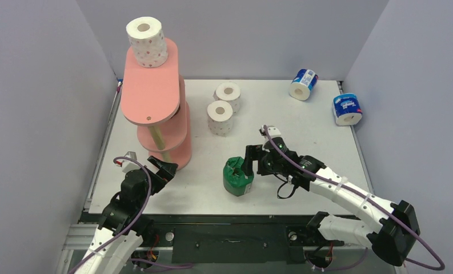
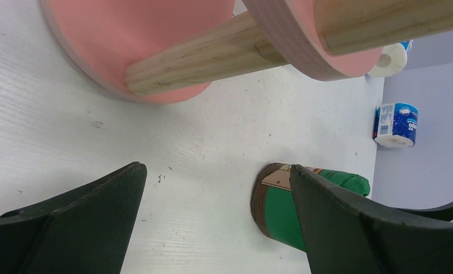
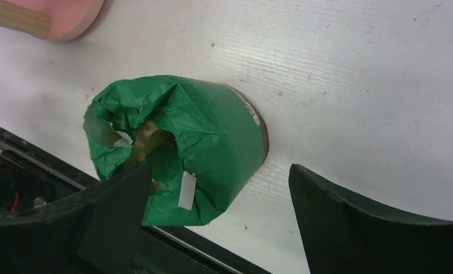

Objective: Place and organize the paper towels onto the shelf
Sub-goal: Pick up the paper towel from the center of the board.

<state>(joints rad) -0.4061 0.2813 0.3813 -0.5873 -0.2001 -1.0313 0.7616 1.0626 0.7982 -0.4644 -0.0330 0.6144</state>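
Note:
The salmon-pink shelf [image 1: 152,94] stands at the left, with one red-dotted white roll [image 1: 147,41] on its top board. A green-wrapped roll [image 1: 238,177] stands upright near the table's front edge. My right gripper [image 1: 251,161] is open right beside it. In the right wrist view the green roll [image 3: 212,137] sits just ahead of my open right gripper [image 3: 221,168], towards the left finger. My left gripper [image 1: 165,169] is open and empty near the shelf's foot. In its wrist view my left gripper [image 2: 217,168] frames bare table, with the green roll [image 2: 278,208] behind the right finger.
Two pale rolls [image 1: 228,94] [image 1: 220,117] stand mid-table right of the shelf. Two blue-white wrapped rolls [image 1: 303,84] [image 1: 347,108] lie at the back right. The shelf's middle board [image 2: 138,45] and a wooden post [image 2: 201,60] are close ahead of the left gripper. Grey walls enclose the table.

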